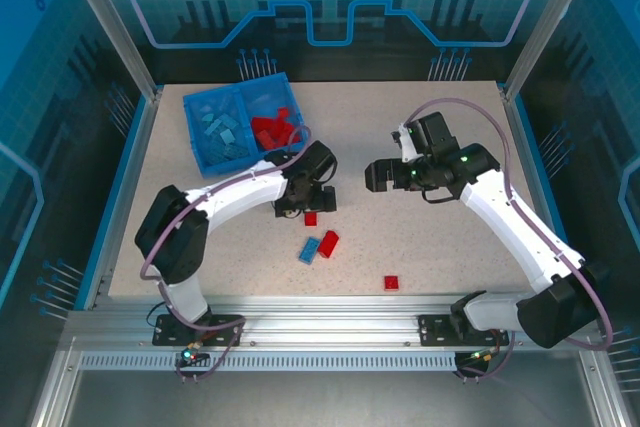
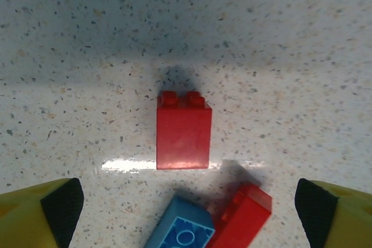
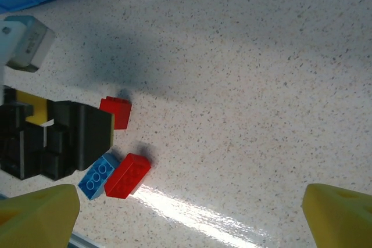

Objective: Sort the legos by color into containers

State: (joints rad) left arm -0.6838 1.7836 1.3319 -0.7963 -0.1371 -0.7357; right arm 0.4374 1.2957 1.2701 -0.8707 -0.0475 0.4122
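Observation:
A red lego (image 2: 183, 135) lies flat on the speckled table, just ahead of my open left gripper (image 2: 189, 207), whose fingers (image 2: 58, 207) touch nothing. A blue lego (image 2: 180, 230) and a second red lego (image 2: 241, 219) lie side by side between the fingertips, nearer the camera. From above, the left gripper (image 1: 305, 205) hovers over that red lego (image 1: 310, 218). The right gripper (image 1: 375, 175) hangs open mid-table, holding nothing. The containers are one blue tray (image 1: 236, 86): light blue legos (image 1: 220, 132) in its left compartment, red ones (image 1: 272, 129) in its right.
Another red lego (image 1: 391, 283) lies alone near the table's front edge. The blue and red pair (image 1: 318, 246) sits between it and the left gripper. In the right wrist view the left gripper (image 3: 64, 137) stands beside the pair (image 3: 116, 176). Glass walls surround the table.

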